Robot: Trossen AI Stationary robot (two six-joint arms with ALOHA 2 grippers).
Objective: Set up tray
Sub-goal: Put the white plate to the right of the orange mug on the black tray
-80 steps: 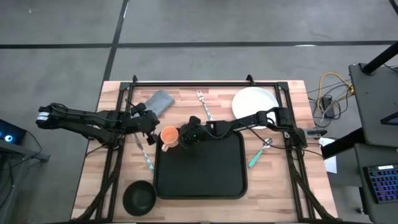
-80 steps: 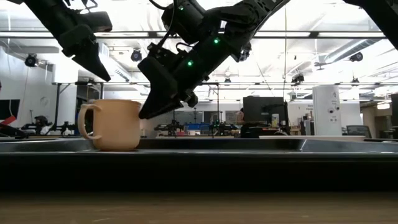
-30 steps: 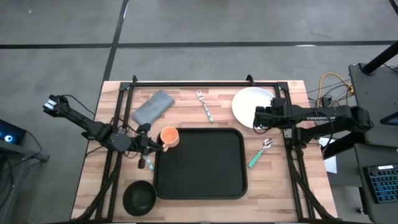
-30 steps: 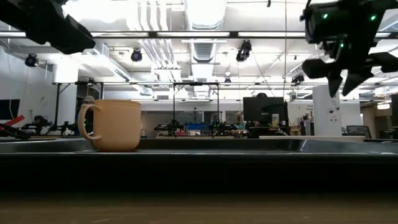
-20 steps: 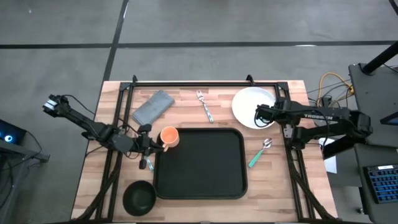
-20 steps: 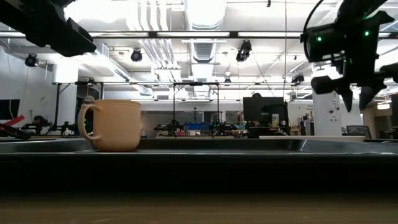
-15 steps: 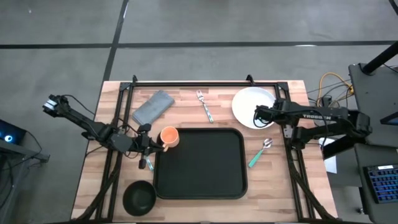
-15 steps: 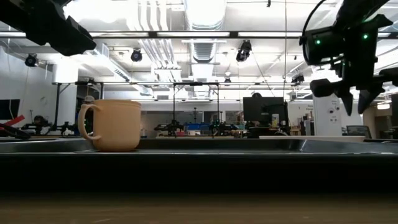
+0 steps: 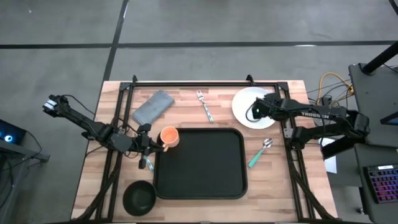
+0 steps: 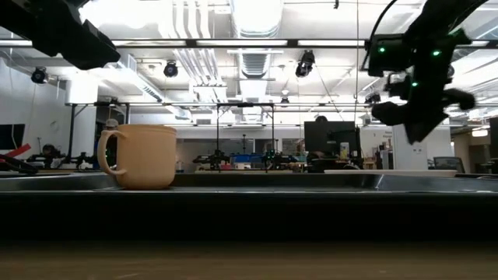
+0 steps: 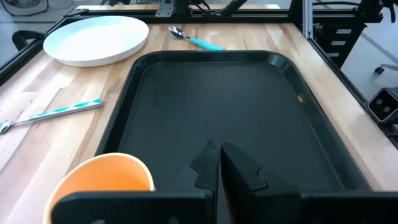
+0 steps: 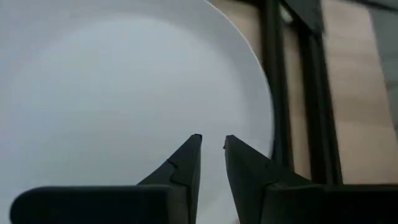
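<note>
The tray [image 9: 199, 163] lies flat on the wooden table [image 9: 280, 186], in the middle of the near half, its long sides running left to right. An orange mug [image 9: 169, 137] stands at the tray's far left corner, and the overhead view leaves it unclear whether it rests wholly inside the rim. The tray looks like stiff moulded plastic, light for its size, with a smooth, slightly glossy floor on which things could slide. Its raised rim is the only place thin enough for a two-finger grip, best taken at the middle of a long side so that the tray does not tip.

The white plate [image 9: 252, 107] sits at the far right of the table, close to the tray's far right corner. It looks hard, smooth and breakable, heavier than the cutlery, and its thin edge is the place to pinch. The right gripper [image 12: 211, 144] hangs over the plate near its edge with its fingers drawn close together, a narrow gap between them and nothing held.

The left gripper [image 11: 219, 163] waits just left of the mug, at the tray's left side, fingers closed on nothing. A fork [image 9: 205, 106], a spoon [image 9: 259, 153], a grey napkin [image 9: 153, 106] and a black bowl [image 9: 138, 196] lie around the tray on the bare wood
</note>
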